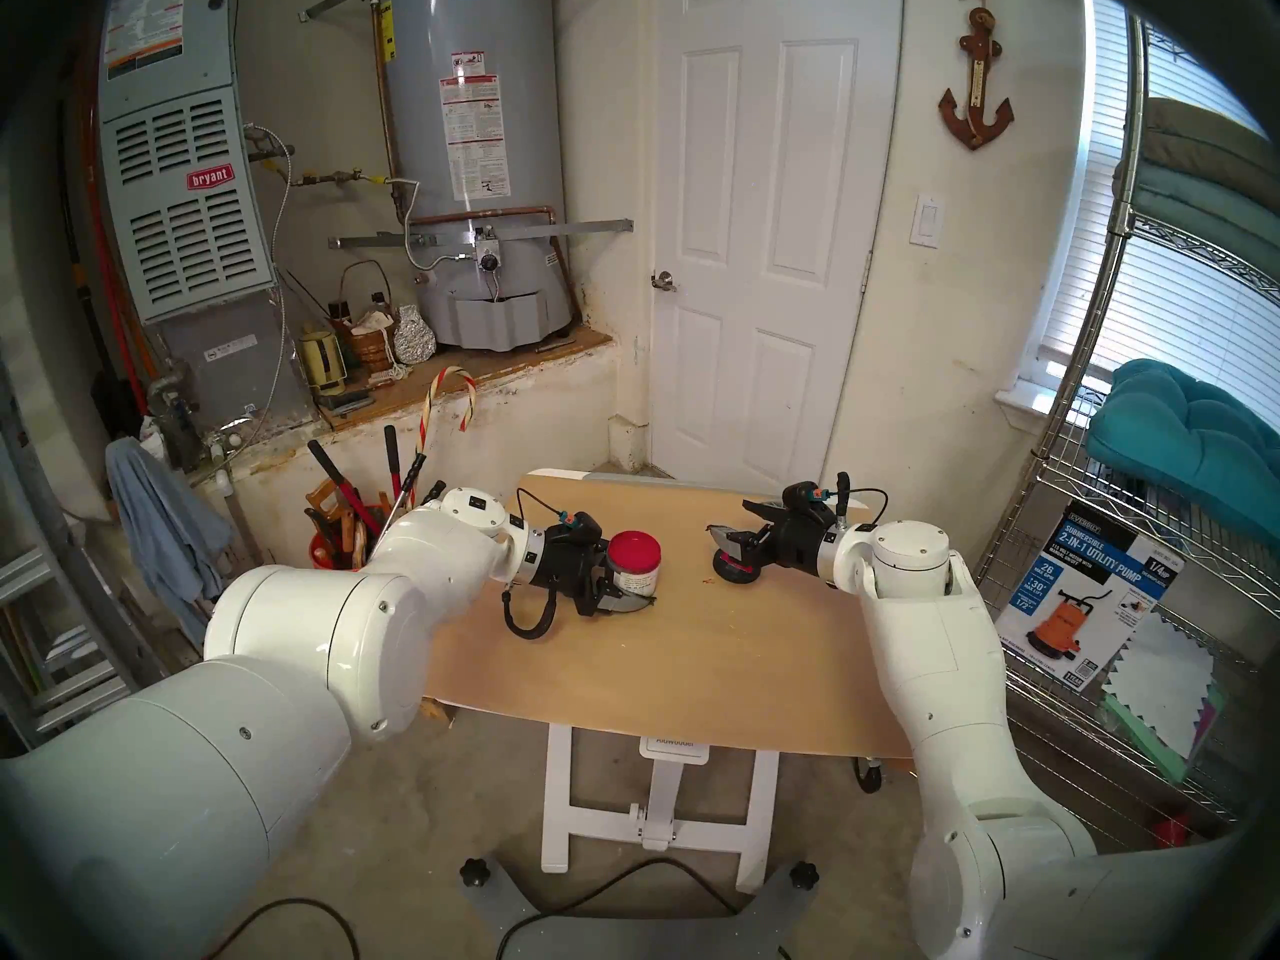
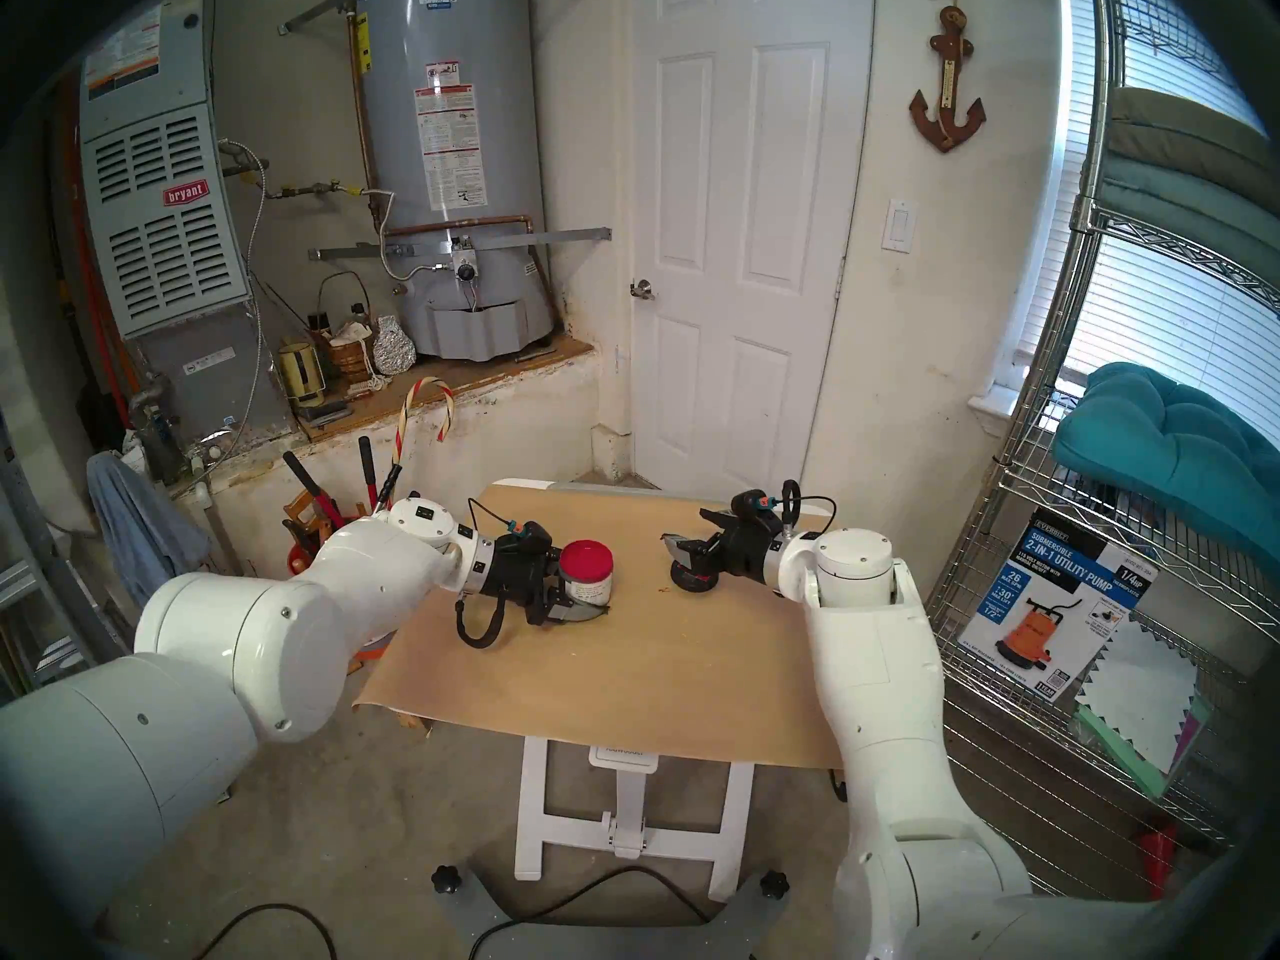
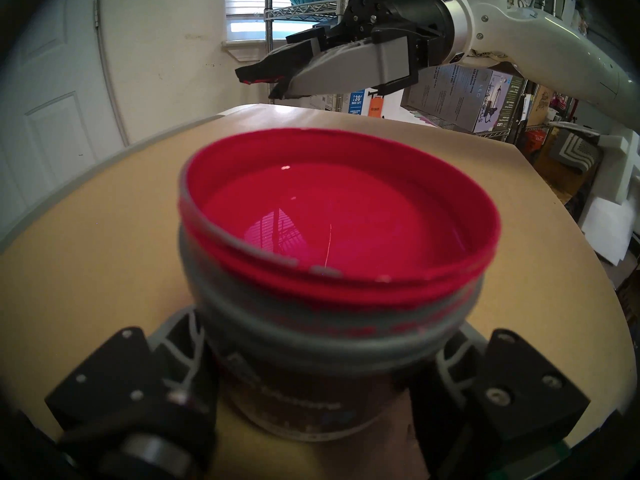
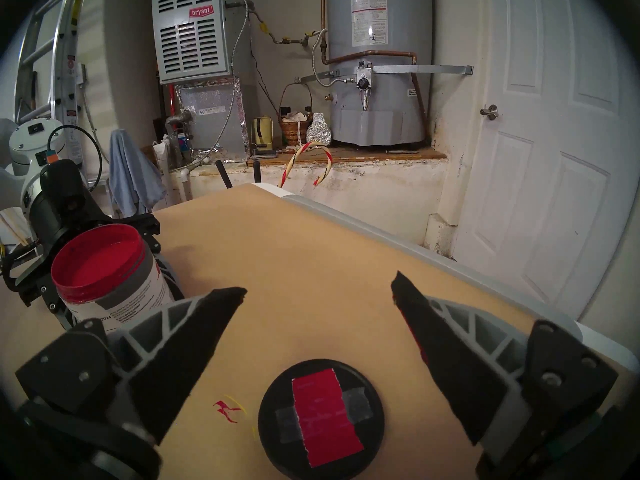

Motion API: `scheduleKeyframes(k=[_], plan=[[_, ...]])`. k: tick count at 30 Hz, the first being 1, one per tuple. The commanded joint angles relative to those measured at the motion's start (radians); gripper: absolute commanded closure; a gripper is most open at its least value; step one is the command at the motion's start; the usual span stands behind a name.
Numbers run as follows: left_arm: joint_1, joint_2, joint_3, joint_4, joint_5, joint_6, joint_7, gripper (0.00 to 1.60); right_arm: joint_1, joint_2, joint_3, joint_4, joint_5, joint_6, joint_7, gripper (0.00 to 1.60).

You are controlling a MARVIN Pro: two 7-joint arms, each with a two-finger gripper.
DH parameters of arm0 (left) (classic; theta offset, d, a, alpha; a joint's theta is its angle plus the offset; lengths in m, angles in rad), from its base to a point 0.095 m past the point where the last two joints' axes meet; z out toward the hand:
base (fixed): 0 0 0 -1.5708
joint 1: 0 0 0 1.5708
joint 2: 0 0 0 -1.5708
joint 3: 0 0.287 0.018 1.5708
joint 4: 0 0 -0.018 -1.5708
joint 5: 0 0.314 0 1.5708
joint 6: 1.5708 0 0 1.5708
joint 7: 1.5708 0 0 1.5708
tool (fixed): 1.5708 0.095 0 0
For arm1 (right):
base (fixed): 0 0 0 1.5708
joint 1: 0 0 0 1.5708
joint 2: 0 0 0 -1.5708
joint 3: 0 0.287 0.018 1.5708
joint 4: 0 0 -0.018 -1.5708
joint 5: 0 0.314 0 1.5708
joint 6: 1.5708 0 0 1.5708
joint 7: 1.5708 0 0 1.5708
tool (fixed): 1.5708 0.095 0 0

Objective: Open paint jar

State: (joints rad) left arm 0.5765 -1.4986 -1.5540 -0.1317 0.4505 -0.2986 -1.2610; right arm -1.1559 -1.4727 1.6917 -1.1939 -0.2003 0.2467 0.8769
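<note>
The paint jar [image 1: 634, 557] stands upright on the brown table [image 1: 658, 674], left of centre. It has no lid on, and red paint fills it nearly to the rim [image 3: 339, 226]. My left gripper [image 1: 636, 588] is shut on its labelled body from the left side, low down. The black lid [image 4: 322, 417], with its red patch facing up, lies flat on the table to the right of the jar [image 4: 107, 271]. My right gripper [image 4: 318, 288] hovers just above the lid [image 1: 734, 569], open, with nothing between its fingers.
A small red paint smear [image 4: 227, 408] marks the table left of the lid. An orange bucket of tools [image 1: 339, 536] stands off the table's left edge. A wire shelf [image 1: 1143, 591] with boxes is on the right. A white door [image 1: 755, 245] is behind.
</note>
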Motion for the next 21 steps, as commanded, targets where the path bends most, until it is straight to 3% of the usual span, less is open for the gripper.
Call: scheduleKeyframes(k=[1,4,5,6,8,21], plan=[[-0.015,-0.003,0.001,-0.007,0.001,0.002,0.010,0.84,0.010,-0.007,0.004,-0.030,0.007,-0.006,-0.002,0.00],[-0.016,-0.003,0.002,-0.006,0.002,0.004,0.013,0.78,0.009,-0.006,0.004,-0.032,0.006,-0.005,-0.001,0.00],[-0.016,-0.003,0.002,-0.006,0.002,0.005,0.013,0.61,0.008,-0.006,0.004,-0.032,0.006,-0.005,0.000,0.00],[-0.016,-0.003,0.002,-0.006,0.002,0.005,0.014,0.31,0.008,-0.006,0.004,-0.032,0.006,-0.004,0.001,0.00],[-0.017,-0.003,0.003,-0.005,0.004,0.007,0.013,0.00,0.007,-0.006,0.004,-0.033,0.006,-0.004,0.001,0.00],[-0.021,0.001,-0.001,-0.004,-0.001,0.016,-0.002,0.00,0.008,-0.004,0.005,-0.031,0.004,-0.008,0.003,0.00]])
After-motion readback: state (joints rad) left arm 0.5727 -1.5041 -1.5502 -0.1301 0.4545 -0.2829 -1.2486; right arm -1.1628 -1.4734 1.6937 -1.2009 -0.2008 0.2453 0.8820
